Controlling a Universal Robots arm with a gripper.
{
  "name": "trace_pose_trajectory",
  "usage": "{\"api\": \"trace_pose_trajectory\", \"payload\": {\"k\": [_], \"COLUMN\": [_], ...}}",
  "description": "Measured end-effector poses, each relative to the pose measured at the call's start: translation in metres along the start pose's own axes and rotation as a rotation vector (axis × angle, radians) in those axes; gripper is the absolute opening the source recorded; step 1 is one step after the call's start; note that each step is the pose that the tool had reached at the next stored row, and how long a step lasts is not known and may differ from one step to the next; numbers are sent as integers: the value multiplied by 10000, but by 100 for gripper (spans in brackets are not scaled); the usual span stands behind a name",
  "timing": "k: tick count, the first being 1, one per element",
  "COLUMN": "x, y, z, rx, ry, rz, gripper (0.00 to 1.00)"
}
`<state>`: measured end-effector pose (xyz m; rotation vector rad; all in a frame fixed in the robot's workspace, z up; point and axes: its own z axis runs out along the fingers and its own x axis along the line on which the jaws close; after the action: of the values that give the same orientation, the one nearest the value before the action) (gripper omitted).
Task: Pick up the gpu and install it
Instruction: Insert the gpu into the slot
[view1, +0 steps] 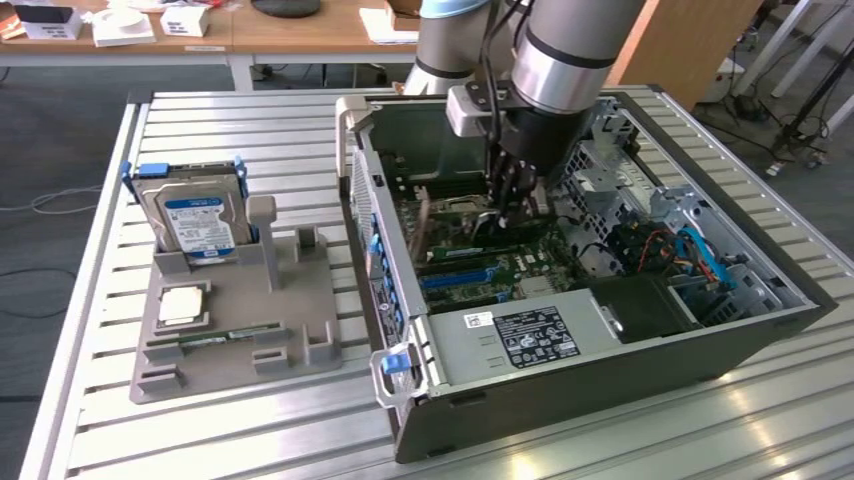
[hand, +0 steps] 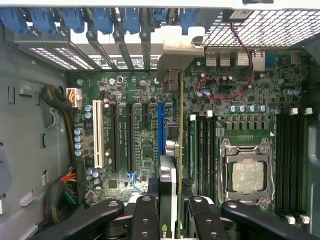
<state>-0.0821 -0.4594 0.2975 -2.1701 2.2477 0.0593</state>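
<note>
Wrist view: gripper (hand: 170, 222) clamped on gpu (hand: 168, 185), card edge-on inside case (hand: 30, 125) over mobo (hand: 135, 165), just beside blue slot (hand: 161, 127). We judge install step, seating phase; needs edge lined w/ slot, bracket (hand: 181, 50) square, straight push

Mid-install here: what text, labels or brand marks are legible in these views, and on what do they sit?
Nothing reads clearly enough to quote.
hard drive: blue and white label, print too small to read.
power supply: black label and white coded sticker, too small to read.
gpu: green mark on its near edge, blurred, unreadable.
motherboard: white board markings, too small to read.
</note>
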Motion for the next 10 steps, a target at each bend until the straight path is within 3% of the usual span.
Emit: {"api": "trace_pose_trajectory", "payload": {"k": [10], "x": [29], "y": [11], "z": [58], "rx": [0], "ry": [0], "rz": [-4], "gripper": [27]}}
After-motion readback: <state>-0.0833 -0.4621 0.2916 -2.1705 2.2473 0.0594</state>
